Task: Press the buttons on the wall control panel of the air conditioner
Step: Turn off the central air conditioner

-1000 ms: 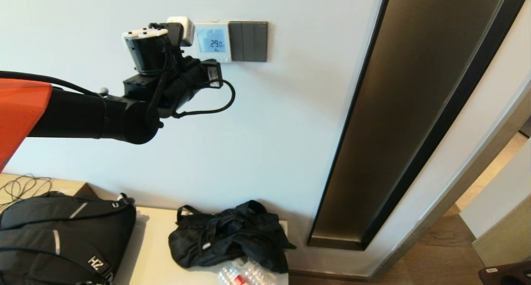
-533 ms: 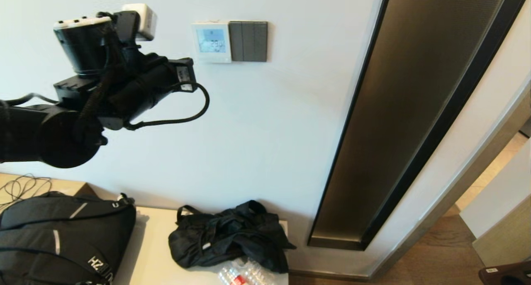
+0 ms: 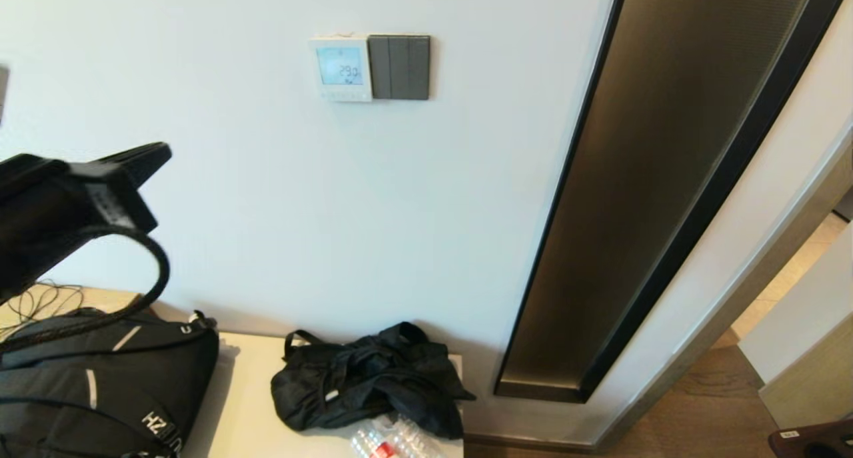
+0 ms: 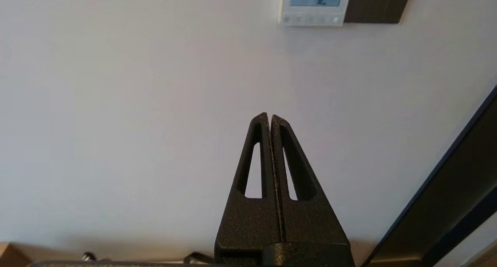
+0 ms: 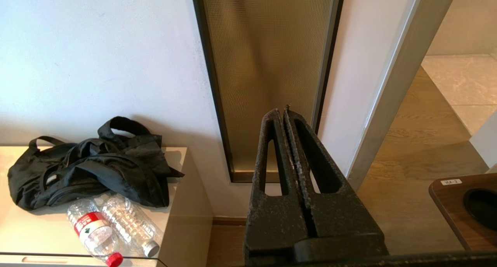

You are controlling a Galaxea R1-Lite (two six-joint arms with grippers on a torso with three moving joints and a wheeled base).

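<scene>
The white wall control panel (image 3: pixel 340 68) with a light-blue screen hangs high on the wall; its row of tiny buttons (image 3: pixel 342 95) runs along the bottom strip. It also shows in the left wrist view (image 4: pixel 313 6), with the buttons (image 4: pixel 310 20) below the screen. My left gripper (image 4: pixel 270 116) is shut and empty, well below and to the left of the panel, away from the wall; in the head view its tip (image 3: pixel 160 153) shows at the left edge. My right gripper (image 5: pixel 282 112) is shut and empty, parked low on the right.
A dark grey three-gang switch plate (image 3: pixel 400 67) adjoins the panel's right side. A tall dark-framed glass strip (image 3: pixel 640 198) stands to the right. Below, a cabinet top (image 3: pixel 246 405) holds a black backpack (image 3: pixel 100 385), a black bag (image 3: pixel 366 378) and plastic bottles (image 5: pixel 112 228).
My left arm has drawn back from the panel, down and to the left, and now the panel is fully uncovered. The right arm has not moved.
</scene>
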